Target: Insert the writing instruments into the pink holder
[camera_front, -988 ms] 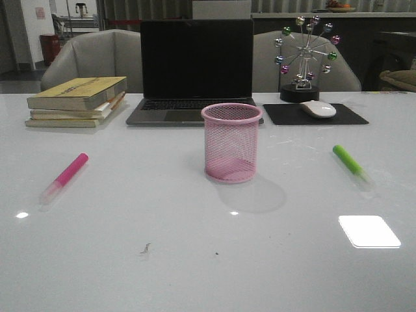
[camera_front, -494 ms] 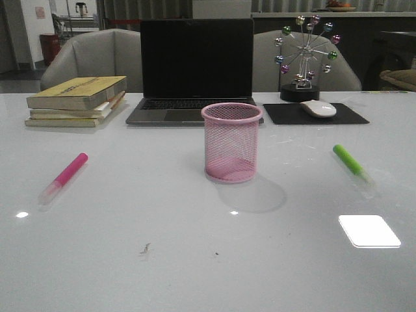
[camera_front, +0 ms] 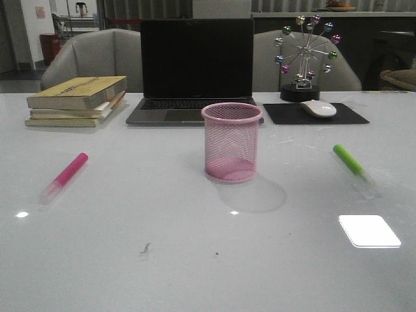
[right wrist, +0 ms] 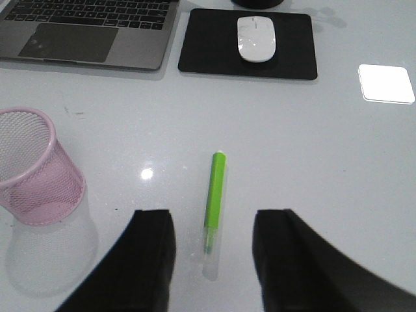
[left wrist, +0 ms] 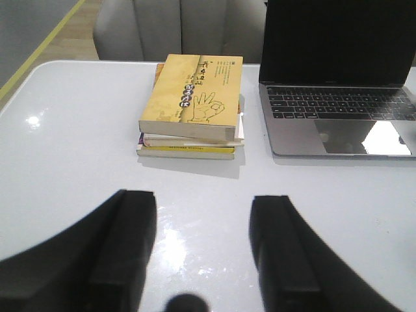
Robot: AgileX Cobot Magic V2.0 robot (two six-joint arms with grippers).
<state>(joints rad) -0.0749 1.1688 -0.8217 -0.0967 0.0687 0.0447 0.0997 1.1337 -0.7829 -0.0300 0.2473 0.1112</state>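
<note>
The pink holder point(camera_front: 232, 143), an empty wire-mesh cup, stands upright at the table's middle; the right wrist view shows it too point(right wrist: 32, 170). A pink marker point(camera_front: 65, 177) lies flat to its left. A lime green marker point(camera_front: 353, 166) lies flat to its right. My right gripper point(right wrist: 212, 222) is open, and the green marker point(right wrist: 216, 188) points its clear cap into the gap between the fingers without touching them. My left gripper point(left wrist: 203, 203) is open over bare table, with nothing between its fingers. Neither gripper shows in the front view.
A stack of books point(camera_front: 77, 101) sits at the back left and an open laptop point(camera_front: 195, 71) behind the holder. A white mouse point(camera_front: 318, 108) rests on a black pad point(camera_front: 348, 117) at the back right, with a ball ornament point(camera_front: 305, 58) behind it.
</note>
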